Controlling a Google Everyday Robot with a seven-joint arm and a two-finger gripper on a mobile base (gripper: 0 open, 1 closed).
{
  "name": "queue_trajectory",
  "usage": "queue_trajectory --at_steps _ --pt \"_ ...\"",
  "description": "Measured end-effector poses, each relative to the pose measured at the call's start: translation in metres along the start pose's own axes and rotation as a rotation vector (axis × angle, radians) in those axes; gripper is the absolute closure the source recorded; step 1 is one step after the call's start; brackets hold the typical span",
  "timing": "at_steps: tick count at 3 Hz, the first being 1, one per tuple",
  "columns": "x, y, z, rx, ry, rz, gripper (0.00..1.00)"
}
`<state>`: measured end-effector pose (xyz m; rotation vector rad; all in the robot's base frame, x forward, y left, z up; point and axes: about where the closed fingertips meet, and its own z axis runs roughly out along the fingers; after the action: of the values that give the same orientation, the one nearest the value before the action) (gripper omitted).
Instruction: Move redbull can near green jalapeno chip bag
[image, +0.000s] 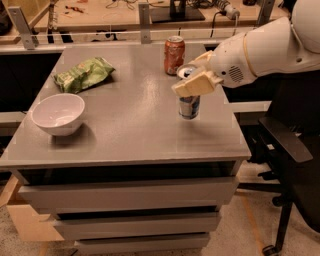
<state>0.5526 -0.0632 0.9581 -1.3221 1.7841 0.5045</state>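
The redbull can (189, 106) is a slim blue-and-silver can with a silver top, upright at the right middle of the grey table (130, 135). My gripper (191, 76) reaches in from the right and is shut around the can's upper half, with a tan finger (194, 85) across its front. I cannot tell whether the can's base touches the table. The green jalapeno chip bag (82, 74) lies crumpled at the far left of the table, well away from the can.
An orange soda can (174, 54) stands just behind the gripper. A white bowl (58, 113) sits at the front left. A black office chair (290, 150) stands to the right of the table. A cluttered workbench (100, 12) lies behind.
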Motion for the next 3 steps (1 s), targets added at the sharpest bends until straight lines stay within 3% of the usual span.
queue_trajectory --at_steps 2,3 --pt "-0.064 -0.019 0.056 -0.086 -0.12 -0.028 1.0" --pt "-0.082 -0.044 0.106 -0.142 -0.123 -0.024 1.0"
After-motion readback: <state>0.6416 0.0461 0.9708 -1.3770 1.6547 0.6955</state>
